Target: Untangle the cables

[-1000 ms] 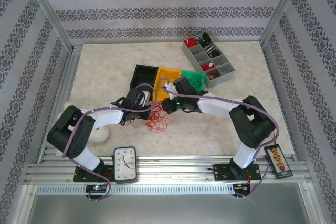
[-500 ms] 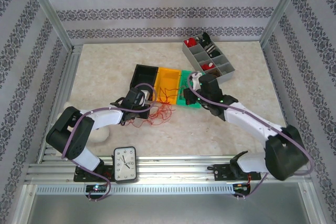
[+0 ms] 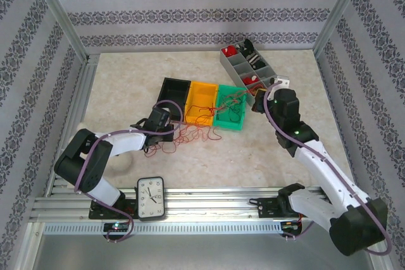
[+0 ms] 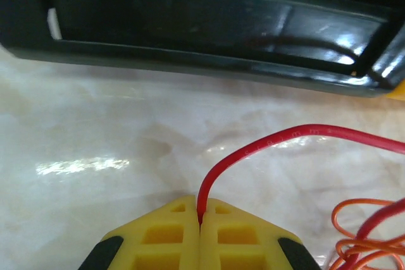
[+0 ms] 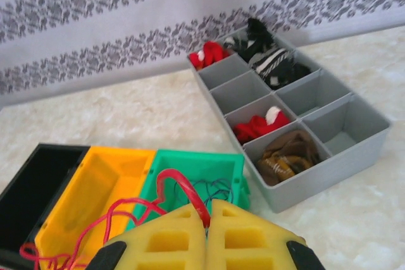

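From above, we see the cables (image 3: pixel 196 134) drawn out into a thin red-and-orange spread. It runs from the tabletop by the left arm, past the front of the orange bin (image 3: pixel 201 96) and over the green bin (image 3: pixel 228 122) toward the right arm. Single strands are hard to tell apart there.

The left gripper (image 4: pixel 200 220) has its yellow pads pressed together on one red strand, which rises from the seam and curves off the right edge. Orange loops are cut off in the lower right corner, and the black bin (image 4: pixel 190 36) lies just beyond, its far side out of frame.

The right gripper (image 5: pixel 207 214) is likewise closed on a red strand, with the pinch point itself hidden in the seam. The grey tray (image 5: pixel 335 169) stands behind.
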